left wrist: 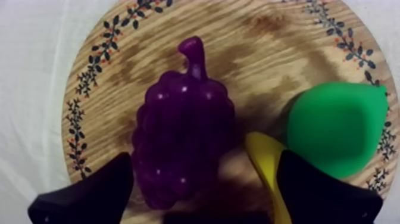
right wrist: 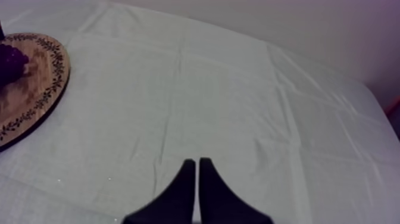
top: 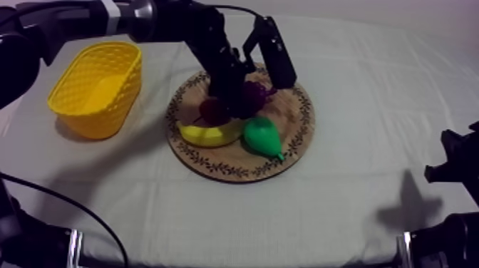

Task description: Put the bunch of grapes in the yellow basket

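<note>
The left pincer (left wrist: pixel 203 158) is held apart astride the grapes (left wrist: pixel 181 128), and the banana (left wrist: pixel 265 161), just beside it, could be caught and dragged along when the grip is closed.

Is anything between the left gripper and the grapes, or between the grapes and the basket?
Nothing visible blocks the grasp: the left gripper is open around the bunch of grapes, the banana close beside one finger. Toward the yellow basket only the small red fruit lies.
</note>
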